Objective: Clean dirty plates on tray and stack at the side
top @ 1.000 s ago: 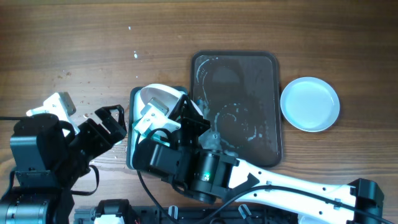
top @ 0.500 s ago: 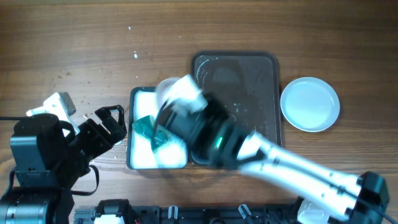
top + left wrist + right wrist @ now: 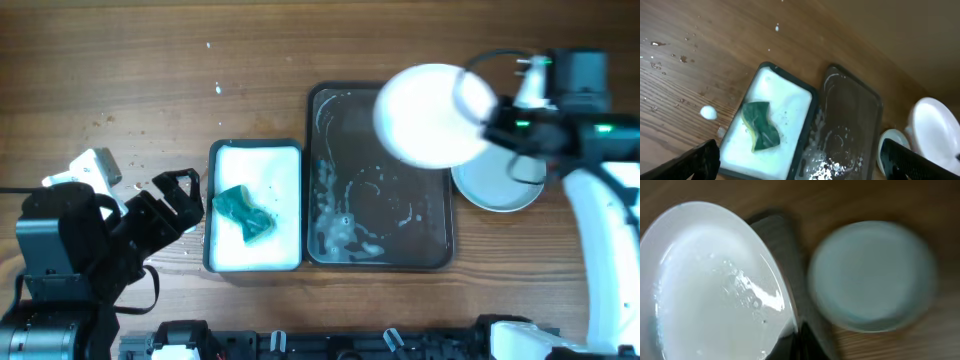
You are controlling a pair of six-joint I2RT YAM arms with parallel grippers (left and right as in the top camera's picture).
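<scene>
My right gripper (image 3: pixel 487 112) is shut on the rim of a wet white plate (image 3: pixel 432 113) and holds it in the air over the right part of the dark tray (image 3: pixel 340 215). The plate fills the left of the right wrist view (image 3: pixel 710 285), with the fingers (image 3: pixel 799 342) pinching its edge. A second white plate (image 3: pixel 505 185) lies on the table right of the tray; it also shows in the right wrist view (image 3: pixel 872 275). The tray holds only soapy water. My left gripper (image 3: pixel 178 200) is open and empty at the left, its fingertips apart in its wrist view (image 3: pixel 795 162).
A white basin (image 3: pixel 225 255) with soapy water and a green sponge (image 3: pixel 245 212) stands left of the tray; both show in the left wrist view, basin (image 3: pixel 735 150), sponge (image 3: pixel 760 131). Water drops and crumbs lie on the wood at the left.
My right arm took the plate from above the basin and swung it right, across the tray to near the plate on the table. The sponge stayed in the basin. The left arm did not move.
</scene>
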